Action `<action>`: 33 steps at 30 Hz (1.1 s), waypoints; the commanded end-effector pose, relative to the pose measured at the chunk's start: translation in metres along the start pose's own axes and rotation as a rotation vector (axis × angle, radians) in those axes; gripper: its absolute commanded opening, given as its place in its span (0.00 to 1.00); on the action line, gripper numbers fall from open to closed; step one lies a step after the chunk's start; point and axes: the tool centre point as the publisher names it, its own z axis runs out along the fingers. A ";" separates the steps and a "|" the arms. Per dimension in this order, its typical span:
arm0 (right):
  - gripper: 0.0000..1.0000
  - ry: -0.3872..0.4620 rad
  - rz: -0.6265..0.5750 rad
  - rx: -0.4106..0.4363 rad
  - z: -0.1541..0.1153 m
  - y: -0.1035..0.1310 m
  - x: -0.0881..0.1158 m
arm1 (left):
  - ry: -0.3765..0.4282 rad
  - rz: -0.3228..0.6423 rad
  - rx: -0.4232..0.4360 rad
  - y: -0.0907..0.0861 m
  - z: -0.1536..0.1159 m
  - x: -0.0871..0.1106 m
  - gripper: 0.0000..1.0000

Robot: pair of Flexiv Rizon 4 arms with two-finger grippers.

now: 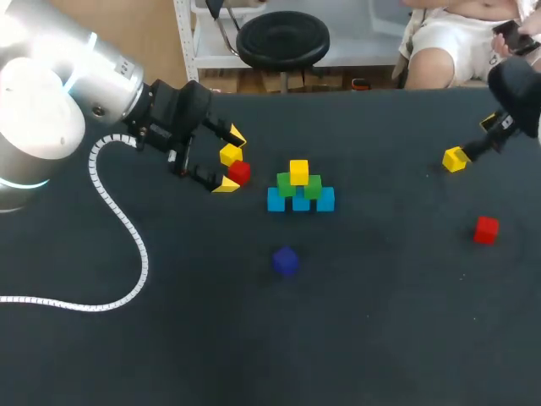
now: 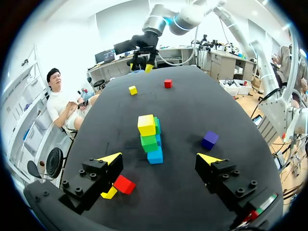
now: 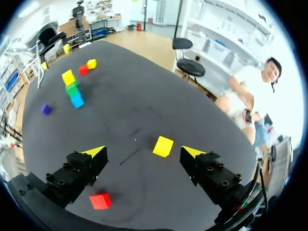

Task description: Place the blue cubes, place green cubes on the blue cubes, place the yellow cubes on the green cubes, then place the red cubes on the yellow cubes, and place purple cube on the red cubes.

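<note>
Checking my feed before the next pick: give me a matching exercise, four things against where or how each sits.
1 purple cube
2 top yellow cube
3 left gripper
4 right gripper

A open, lone yellow cube ahead
B on green cubes
C alone on the table
D open, close to the stack

Pairs: 1-C, 2-B, 3-D, 4-A.

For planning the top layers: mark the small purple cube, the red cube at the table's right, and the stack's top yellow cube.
Small purple cube [image 1: 285,260]: head view, top face.
Right-hand red cube [image 1: 486,229]: head view, front face.
Stack's top yellow cube [image 1: 298,172]: head view, front face.
</note>
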 end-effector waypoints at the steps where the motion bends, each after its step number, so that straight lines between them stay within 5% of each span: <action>1: 1.00 0.087 0.035 0.026 0.011 -0.005 0.007 | 0.006 -0.002 0.005 0.002 0.000 -0.001 1.00; 15: 1.00 0.275 0.033 0.038 0.036 -0.003 0.024 | 0.006 -0.002 0.005 0.002 0.000 -0.001 1.00; 33: 1.00 0.264 0.068 -0.075 0.070 -0.030 0.020 | 0.006 -0.002 0.005 0.002 0.000 -0.001 1.00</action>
